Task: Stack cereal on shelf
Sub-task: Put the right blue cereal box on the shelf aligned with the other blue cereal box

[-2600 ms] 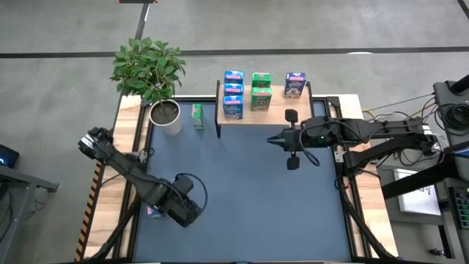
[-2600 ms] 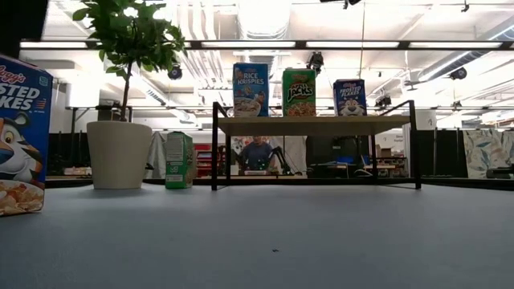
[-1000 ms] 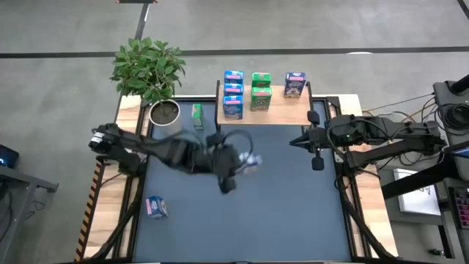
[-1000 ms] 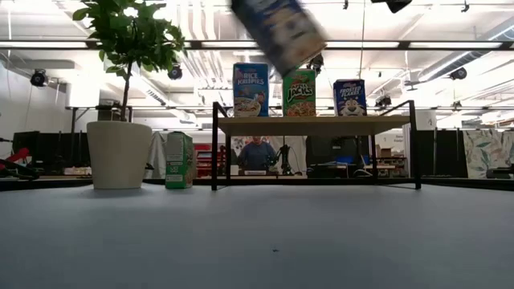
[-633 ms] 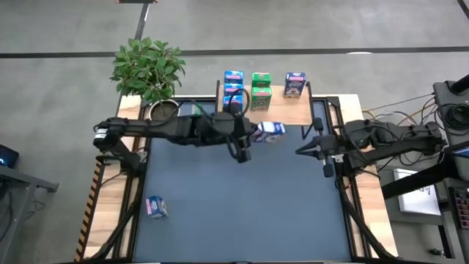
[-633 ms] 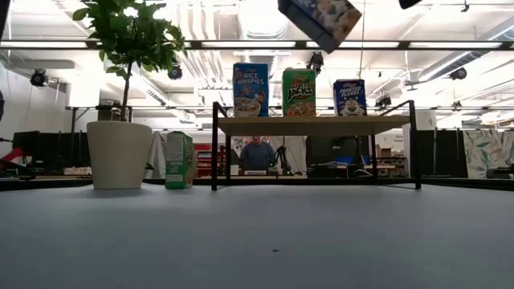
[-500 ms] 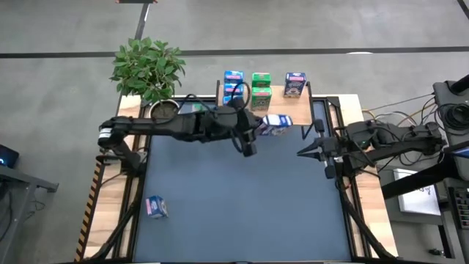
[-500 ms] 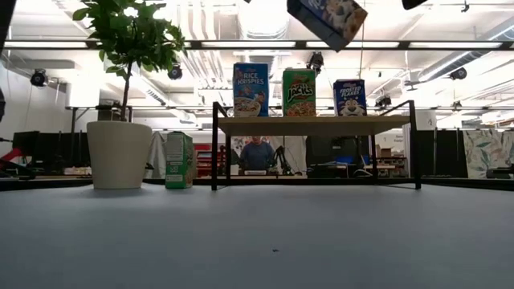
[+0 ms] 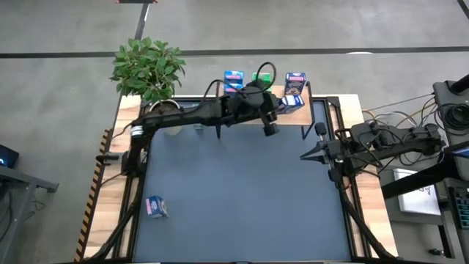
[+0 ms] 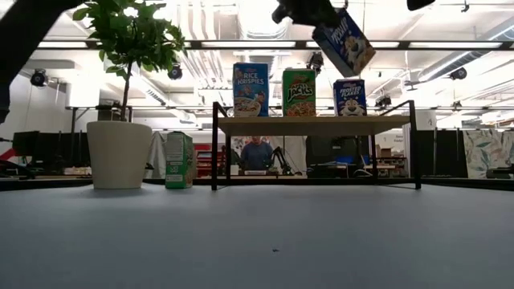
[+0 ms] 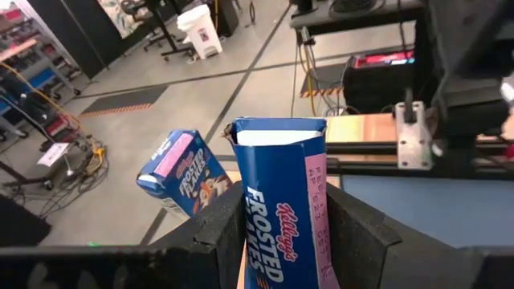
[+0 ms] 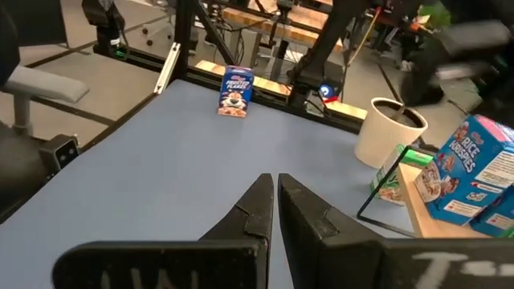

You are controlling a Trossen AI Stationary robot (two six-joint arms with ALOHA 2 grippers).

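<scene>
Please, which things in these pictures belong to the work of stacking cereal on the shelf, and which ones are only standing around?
Belonging to the job:
- Frosted Flakes box, held by the left gripper above the shelf
- shelf
- Rice Krispies box, green box, Frosted Flakes box on the shelf
- loose blue box on the mat
- small green box beside the pot

Standing around:
- potted plant
- right gripper, waiting

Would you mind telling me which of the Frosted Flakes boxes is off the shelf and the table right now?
The tilted Frosted Flakes box in the left gripper, held above the shelf. The others stand on surfaces.
</scene>
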